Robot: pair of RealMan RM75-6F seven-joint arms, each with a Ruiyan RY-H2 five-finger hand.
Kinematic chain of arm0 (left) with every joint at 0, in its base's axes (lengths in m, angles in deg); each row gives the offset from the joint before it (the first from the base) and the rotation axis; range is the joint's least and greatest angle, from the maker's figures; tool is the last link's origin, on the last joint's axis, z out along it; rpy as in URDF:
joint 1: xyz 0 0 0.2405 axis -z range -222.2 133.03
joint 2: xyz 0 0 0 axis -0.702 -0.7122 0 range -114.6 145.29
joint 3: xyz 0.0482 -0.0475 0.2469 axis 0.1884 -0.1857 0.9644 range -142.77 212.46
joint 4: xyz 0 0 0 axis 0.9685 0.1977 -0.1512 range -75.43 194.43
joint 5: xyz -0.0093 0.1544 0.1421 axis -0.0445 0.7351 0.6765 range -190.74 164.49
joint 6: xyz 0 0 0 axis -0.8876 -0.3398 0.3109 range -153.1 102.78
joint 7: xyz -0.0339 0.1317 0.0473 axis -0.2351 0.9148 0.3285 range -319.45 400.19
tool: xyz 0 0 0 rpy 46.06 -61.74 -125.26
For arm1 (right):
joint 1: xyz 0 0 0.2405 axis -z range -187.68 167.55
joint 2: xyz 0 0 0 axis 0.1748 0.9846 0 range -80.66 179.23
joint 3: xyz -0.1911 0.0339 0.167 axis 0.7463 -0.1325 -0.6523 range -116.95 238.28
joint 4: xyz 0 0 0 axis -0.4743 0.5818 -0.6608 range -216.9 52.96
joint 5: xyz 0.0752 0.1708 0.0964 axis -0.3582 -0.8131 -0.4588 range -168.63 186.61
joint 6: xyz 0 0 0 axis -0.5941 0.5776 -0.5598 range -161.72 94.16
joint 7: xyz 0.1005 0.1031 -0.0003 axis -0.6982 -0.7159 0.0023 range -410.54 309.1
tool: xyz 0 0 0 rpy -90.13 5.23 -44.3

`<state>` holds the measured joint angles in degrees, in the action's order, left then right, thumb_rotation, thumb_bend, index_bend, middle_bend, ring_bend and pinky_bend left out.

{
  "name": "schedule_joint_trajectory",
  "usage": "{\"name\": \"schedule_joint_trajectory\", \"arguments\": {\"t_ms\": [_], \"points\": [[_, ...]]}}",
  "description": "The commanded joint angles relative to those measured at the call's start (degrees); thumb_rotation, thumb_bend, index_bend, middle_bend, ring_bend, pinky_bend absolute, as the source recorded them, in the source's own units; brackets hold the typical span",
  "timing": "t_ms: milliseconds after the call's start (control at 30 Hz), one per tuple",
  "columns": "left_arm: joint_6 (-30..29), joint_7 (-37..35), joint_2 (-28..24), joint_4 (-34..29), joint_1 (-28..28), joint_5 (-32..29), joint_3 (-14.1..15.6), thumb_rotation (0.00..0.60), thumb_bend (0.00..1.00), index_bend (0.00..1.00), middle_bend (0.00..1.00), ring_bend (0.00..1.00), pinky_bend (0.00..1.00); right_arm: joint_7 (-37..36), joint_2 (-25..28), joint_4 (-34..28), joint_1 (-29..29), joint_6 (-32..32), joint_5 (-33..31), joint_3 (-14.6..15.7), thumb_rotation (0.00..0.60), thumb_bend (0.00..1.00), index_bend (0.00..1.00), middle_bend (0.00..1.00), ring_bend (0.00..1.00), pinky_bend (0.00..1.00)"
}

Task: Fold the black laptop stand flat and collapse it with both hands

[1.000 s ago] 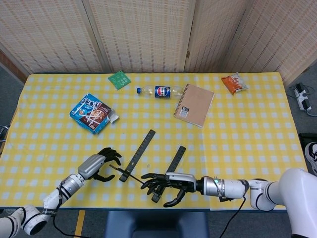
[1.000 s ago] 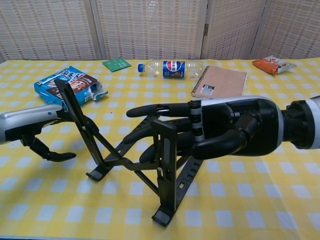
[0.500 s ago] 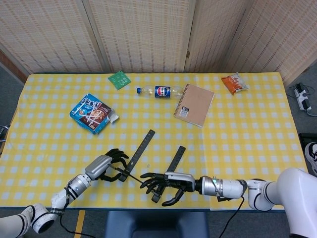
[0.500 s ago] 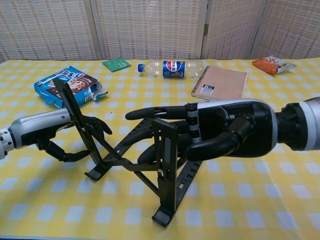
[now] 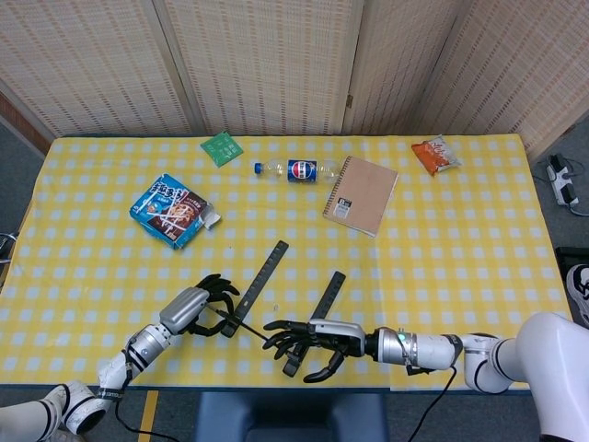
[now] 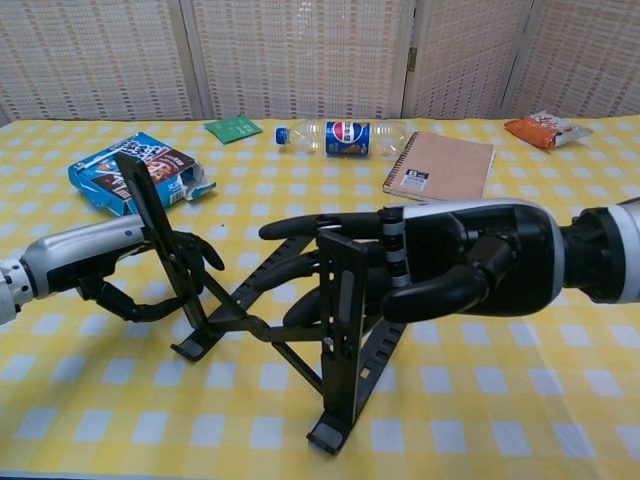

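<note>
The black laptop stand stands unfolded near the table's front edge, its two rails tilted up and joined by crossed struts. In the head view the rails run toward the far side. My left hand is at the left rail, with fingers curled around it and the thumb low beside it. My right hand is at the right rail. Its fingers stretch out, spread, behind the rail, and the thumb bends toward the front of the rail without closing on it. In the head view the left hand and right hand flank the stand.
Farther back on the yellow checked cloth lie a blue snack box, a green packet, a cola bottle on its side, a brown spiral notebook and an orange snack bag.
My left hand moved right and curled its fingers round the left rail. The whole stand then shifted slightly right. My right hand stayed against the right rail.
</note>
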<state>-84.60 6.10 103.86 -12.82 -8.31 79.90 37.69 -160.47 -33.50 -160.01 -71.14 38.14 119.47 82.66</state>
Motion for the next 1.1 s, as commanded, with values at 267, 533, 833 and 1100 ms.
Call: {"name": "schedule_joint_trajectory", "arguments": {"t_ms": [267,533,833,1100], "points": [[-0.64,1.36,0.27,-0.59,-0.49,-0.90,-0.07,0.600,0.47,0.53,0.29,0.17,0.00,-0.37,-0.08,0.50,0.33,0.40,-0.04,0.18,0.600,0.29,0.00,0.16,0.21,0.05],[-0.34,1.74,0.55,-1.06,-0.37,-1.20,0.02,0.600,0.47,0.55,0.30,0.17,0.00,-0.60,-0.07,0.84,0.61,0.43,-0.35,0.20,0.600,0.29,0.00,0.16,0.21,0.05],[-0.11,1.77,0.87,-1.58,-0.67,-2.12,-0.04,0.600,0.56,0.61,0.34,0.19,0.00,-0.94,-0.10,1.41,0.91,0.57,-0.48,0.26,0.600,0.29,0.00,0.16,0.21,0.05],[-0.20,0.67,0.69,-2.44,-0.69,-2.22,-0.13,0.600,0.67,0.63,0.36,0.20,0.00,-1.08,0.42,1.96,1.33,1.19,-0.56,0.33,0.600,0.29,0.00,0.16,0.20,0.05]]}}
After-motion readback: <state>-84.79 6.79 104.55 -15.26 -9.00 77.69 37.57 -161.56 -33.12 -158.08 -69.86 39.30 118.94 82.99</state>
